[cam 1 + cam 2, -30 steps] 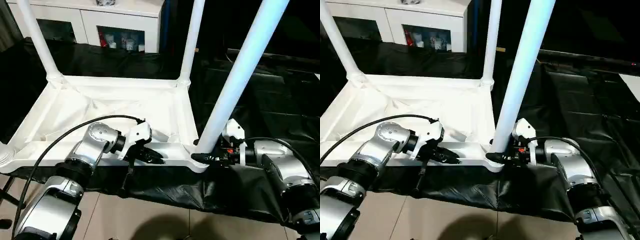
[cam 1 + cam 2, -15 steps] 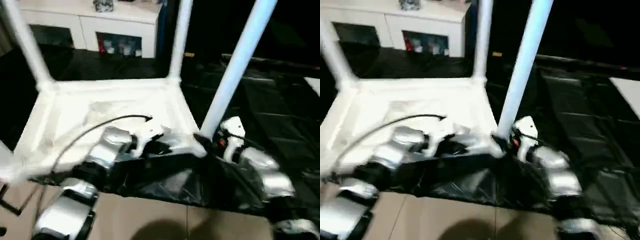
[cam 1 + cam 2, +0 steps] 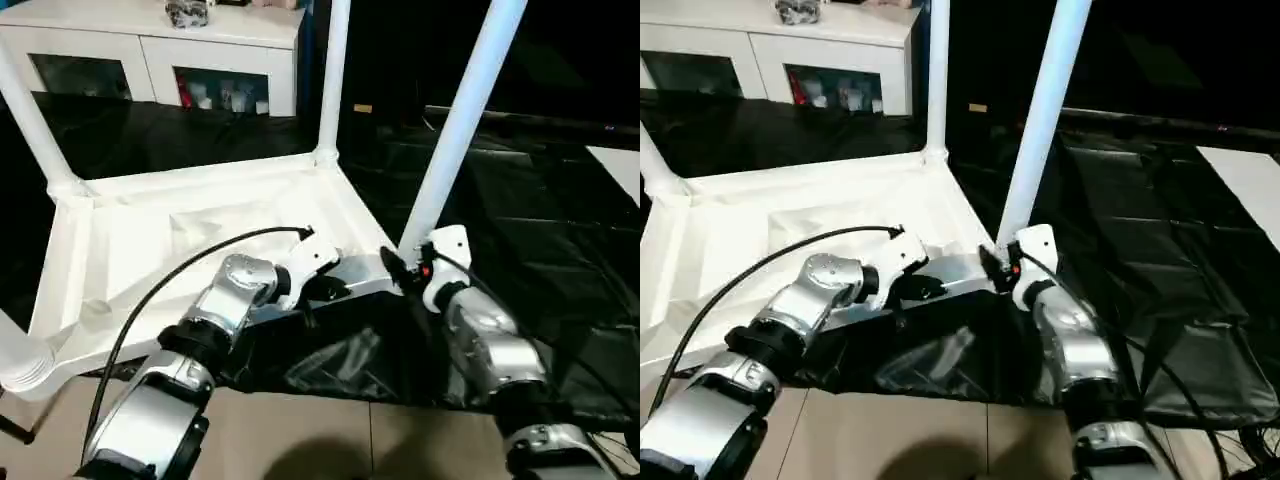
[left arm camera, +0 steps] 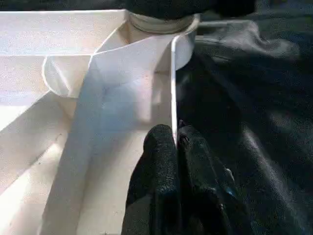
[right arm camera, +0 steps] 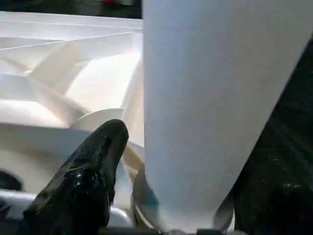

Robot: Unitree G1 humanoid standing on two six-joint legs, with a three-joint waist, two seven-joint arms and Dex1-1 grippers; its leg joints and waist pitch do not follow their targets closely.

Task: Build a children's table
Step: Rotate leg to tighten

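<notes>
Lying upside down on a black sheet (image 3: 540, 200), the children's table (image 3: 190, 225) is worked at its near edge by two robot arms.

The table's thin rim is pinched between the closed fingers (image 4: 164, 161) of the left gripper (image 4: 175, 142). The right gripper (image 3: 400, 272) is set at the near right corner socket, at the foot of a tall white leg (image 3: 455, 120); one black finger (image 5: 88, 171) is seen just beside that leg, but whether the leg is gripped cannot be told. A white cabinet (image 3: 150, 50) is seen behind.
</notes>
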